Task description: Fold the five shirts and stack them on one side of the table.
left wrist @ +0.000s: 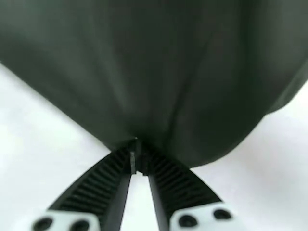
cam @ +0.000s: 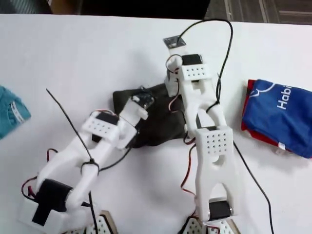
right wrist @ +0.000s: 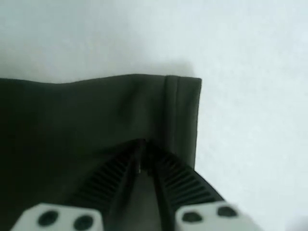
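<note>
White table [cam: 97, 48] seen from above, bright and plain, with cables trailing across it. At the far left edge, a teal shirt [cam: 12, 112], partly cut off by the frame and well apart from everything else. Next, the left arm [cam: 73, 161], stretched from the near left corner toward the middle of the table. Left gripper [left wrist: 136, 159] narrowed to a pinch, ribbed jaws closed on the rounded edge of the dark shirt [left wrist: 159, 72], cloth drawn into creases at the bite. In the high view, that shirt in a rumpled, partly folded heap at the centre, between the two arms and partly under them. Right arm [cam: 214, 156] based at the near edge, bent forward over the heap. Right gripper [right wrist: 143, 155] likewise drawn tight, tips clamped on the dark shirt just beside its hemmed corner, the cloth there lying flat on the white surface. At the far right, a folded blue shirt [cam: 280, 117] on top of a red shirt [cam: 251, 127], red showing along its left and near edges.
</note>
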